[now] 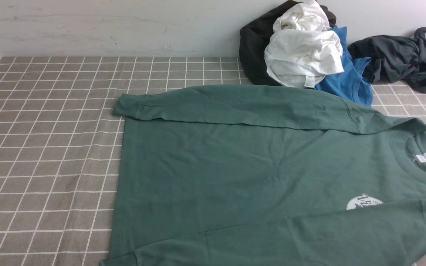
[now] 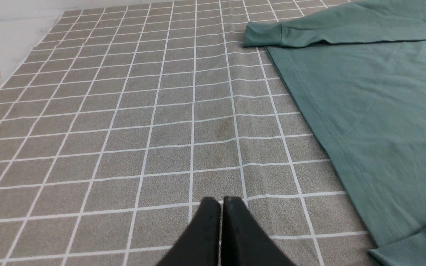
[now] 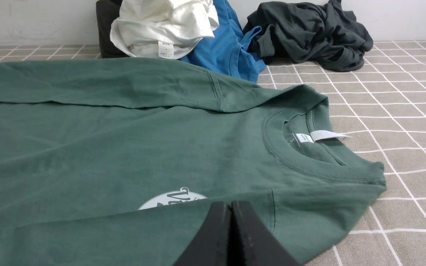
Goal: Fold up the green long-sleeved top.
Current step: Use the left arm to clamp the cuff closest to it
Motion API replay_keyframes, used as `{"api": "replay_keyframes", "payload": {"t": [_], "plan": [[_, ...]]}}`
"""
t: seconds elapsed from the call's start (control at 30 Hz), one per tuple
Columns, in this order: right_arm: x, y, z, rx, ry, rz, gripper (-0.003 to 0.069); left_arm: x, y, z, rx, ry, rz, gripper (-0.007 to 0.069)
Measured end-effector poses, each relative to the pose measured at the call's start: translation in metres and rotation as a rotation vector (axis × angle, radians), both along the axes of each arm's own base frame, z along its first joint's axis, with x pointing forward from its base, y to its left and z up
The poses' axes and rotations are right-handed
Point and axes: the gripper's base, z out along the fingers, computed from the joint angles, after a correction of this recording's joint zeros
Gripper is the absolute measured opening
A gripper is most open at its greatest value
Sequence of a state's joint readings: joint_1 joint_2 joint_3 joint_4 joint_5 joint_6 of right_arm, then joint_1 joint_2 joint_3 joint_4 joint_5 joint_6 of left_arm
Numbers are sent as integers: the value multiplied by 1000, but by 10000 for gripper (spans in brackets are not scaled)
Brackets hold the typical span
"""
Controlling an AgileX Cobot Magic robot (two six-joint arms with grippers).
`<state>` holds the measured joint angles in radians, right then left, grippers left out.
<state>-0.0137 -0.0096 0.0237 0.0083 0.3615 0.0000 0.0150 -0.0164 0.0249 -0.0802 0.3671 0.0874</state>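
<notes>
**Top laid flat, both grippers shut at its edges**

Grey checked tablecloth point(image 1: 46, 147) runs back to a white wall point(image 1: 105, 26) in the front view. The green long-sleeved top point(image 1: 253, 173) lies spread over the middle and right, with its hem point(image 1: 118, 184) as a straight left edge and its collar point(image 1: 405, 155) to the right. The far sleeve point(image 1: 235, 105) is folded across the body, and its cuff point(image 1: 126, 107) just overshoots the hem. The near sleeve point(image 1: 290, 236) lies along the front edge. A wide stretch of cloth shows left of the hem. Behind the top, a pile of clothes point(image 1: 301, 55) touches the far sleeve, and a dark grey garment point(image 1: 401, 59) lies just beside the pile.

From the left wrist view, the left gripper point(image 2: 221, 200) has its fingers pressed together with nothing between them. It is over bare cloth, near the hem.

From the right wrist view, the right gripper point(image 3: 230, 204) is likewise closed and grips nothing visible. It is above the near sleeve, by the shoulder seam and a white logo point(image 3: 172, 199). Whether it touches the fabric cannot be told.
</notes>
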Motion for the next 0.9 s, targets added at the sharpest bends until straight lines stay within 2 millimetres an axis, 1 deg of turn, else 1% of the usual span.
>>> {"api": "replay_keyframes", "payload": {"t": [0.73, 0.9], "plan": [[0, 0, 0, 0, 0, 0, -14, 0, 0, 0, 0, -3, 0, -7], [0, 0, 0, -8, 0, -1, -14, 1, 0, 3, 1, -37, 3, -7]]}}
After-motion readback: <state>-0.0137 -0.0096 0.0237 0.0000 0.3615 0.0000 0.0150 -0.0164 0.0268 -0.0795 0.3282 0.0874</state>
